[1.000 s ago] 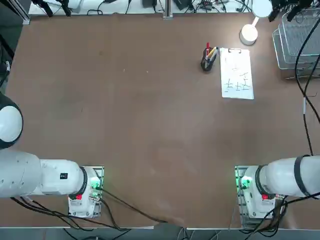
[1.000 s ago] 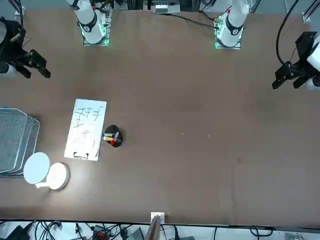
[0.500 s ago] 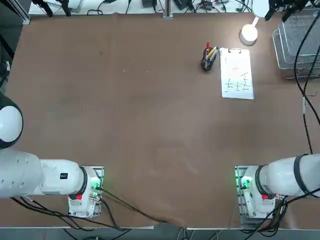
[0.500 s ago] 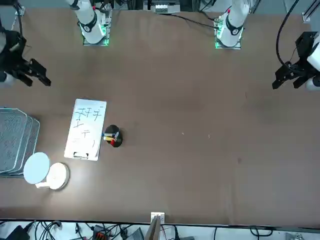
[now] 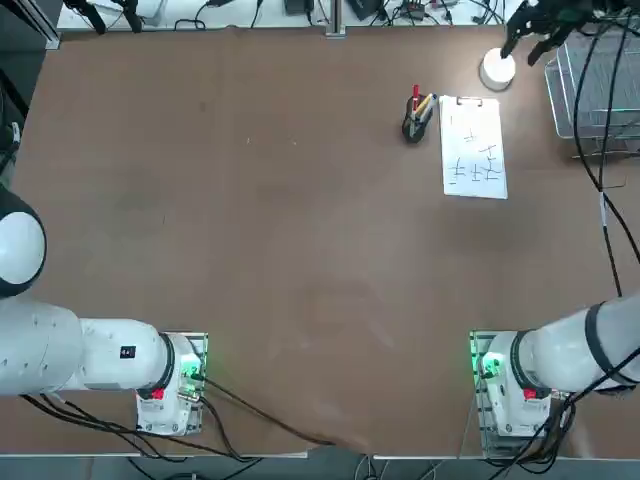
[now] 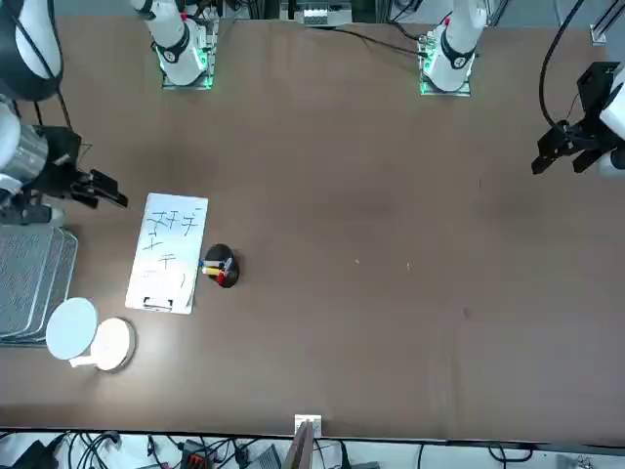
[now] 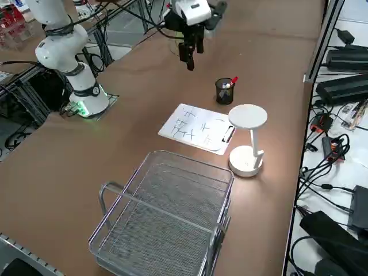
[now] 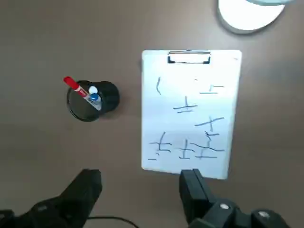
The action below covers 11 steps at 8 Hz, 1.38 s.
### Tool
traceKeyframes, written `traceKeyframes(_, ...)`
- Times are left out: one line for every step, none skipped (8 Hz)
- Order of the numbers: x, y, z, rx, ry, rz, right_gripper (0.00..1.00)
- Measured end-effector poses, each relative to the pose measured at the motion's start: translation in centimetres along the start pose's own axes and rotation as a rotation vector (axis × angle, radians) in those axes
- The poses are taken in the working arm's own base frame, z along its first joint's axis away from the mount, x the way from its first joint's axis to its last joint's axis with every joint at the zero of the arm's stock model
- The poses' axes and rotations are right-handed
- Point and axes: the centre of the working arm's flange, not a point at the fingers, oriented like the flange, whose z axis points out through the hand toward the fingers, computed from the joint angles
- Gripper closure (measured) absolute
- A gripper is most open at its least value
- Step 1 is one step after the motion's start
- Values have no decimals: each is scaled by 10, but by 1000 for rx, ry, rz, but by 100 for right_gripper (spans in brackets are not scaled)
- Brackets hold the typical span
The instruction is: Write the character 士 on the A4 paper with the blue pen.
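Our right gripper (image 8: 142,190) has been swinging in above the paper (image 8: 190,109), its 2 fingers spread wide, empty; the blue pen (image 8: 94,98) is standing in its cup (image 8: 107,102).

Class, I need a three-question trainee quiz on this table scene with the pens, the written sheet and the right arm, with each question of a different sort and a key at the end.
1. True or false: the slim blue pen stands in the round black pen cup.
2. Multiple choice: the right end effector is A) shut on a pen, B) open and empty, C) resting on the paper.
3. Fill in: the white A4 paper carries a small clip on the short edge nearest the white desk ____.

Key: 1 true; 2 B; 3 lamp.
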Motion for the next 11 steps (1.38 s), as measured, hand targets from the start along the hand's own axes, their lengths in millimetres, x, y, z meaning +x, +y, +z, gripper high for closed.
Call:
traceKeyframes(11, -11, 17, 9, 6, -29, 0)
traceKeyframes(21, -26, 31, 6, 26, -89, 3)
traceKeyframes(26, -42, 45, 1, 34, -164, 4)
traceKeyframes(30, -53, 57, -1, 31, -223, 5)
traceKeyframes(33, -58, 66, -2, 32, -255, 5)
traceKeyframes(37, -61, 76, -5, 41, -289, 6)
traceKeyframes(42, -63, 86, -9, 52, -326, 6)
traceKeyframes(46, -67, 99, -12, 57, -351, 6)
traceKeyframes(49, -72, 114, -13, 56, -363, 7)
traceKeyframes(52, -76, 128, -15, 50, -368, 8)
traceKeyframes(54, -77, 139, -9, 47, -365, 8)
